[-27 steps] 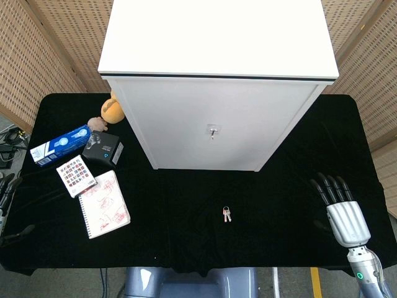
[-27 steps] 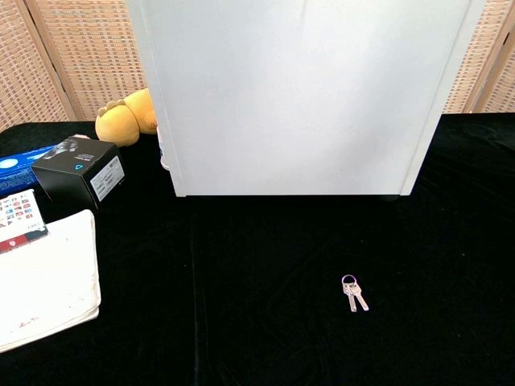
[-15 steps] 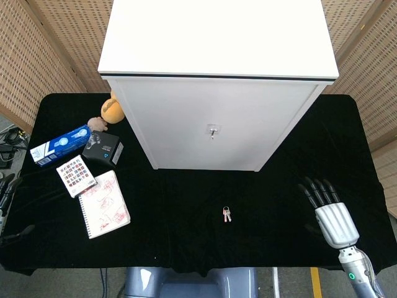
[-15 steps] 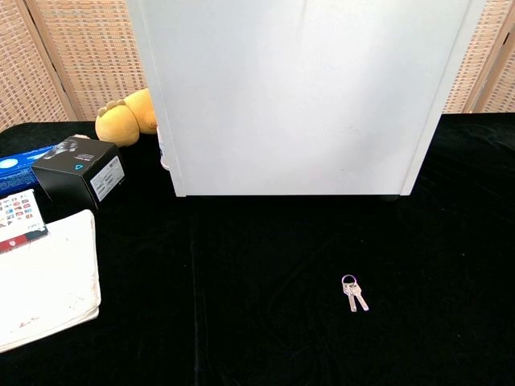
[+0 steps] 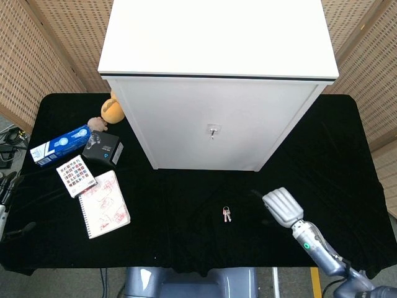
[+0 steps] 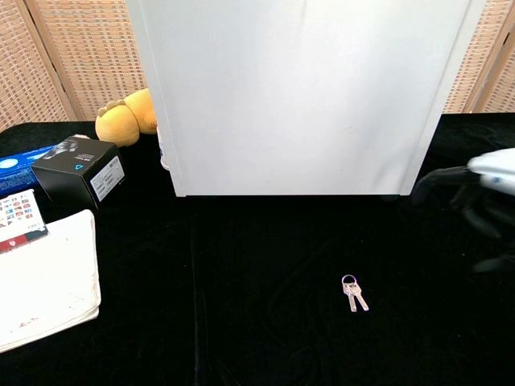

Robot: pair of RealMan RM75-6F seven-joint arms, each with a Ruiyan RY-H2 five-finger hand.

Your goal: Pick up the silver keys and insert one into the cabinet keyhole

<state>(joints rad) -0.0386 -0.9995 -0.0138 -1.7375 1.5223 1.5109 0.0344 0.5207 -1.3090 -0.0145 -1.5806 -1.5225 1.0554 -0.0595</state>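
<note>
The silver keys (image 5: 226,214) lie flat on the black cloth in front of the white cabinet (image 5: 217,124); the chest view shows the keys (image 6: 353,292) on their ring. A keyhole (image 5: 212,130) sits in the middle of the cabinet door. My right hand (image 5: 282,207) hovers right of the keys and apart from them, its silver back up. In the chest view the right hand (image 6: 480,195) is blurred at the right edge, with dark fingers spread and nothing in them. My left hand (image 5: 7,197) shows only partly at the far left edge, fingers apart, holding nothing.
Left of the cabinet are an orange plush toy (image 5: 111,110), a black box (image 5: 103,149), a blue carton (image 5: 60,144), a card with pictures (image 5: 77,176) and a spiral notebook (image 5: 104,203). Wicker screens stand behind the table.
My right hand has swept left from the table's right edge toward the keys and now shows in the chest view. The keys and the left hand have not moved.
</note>
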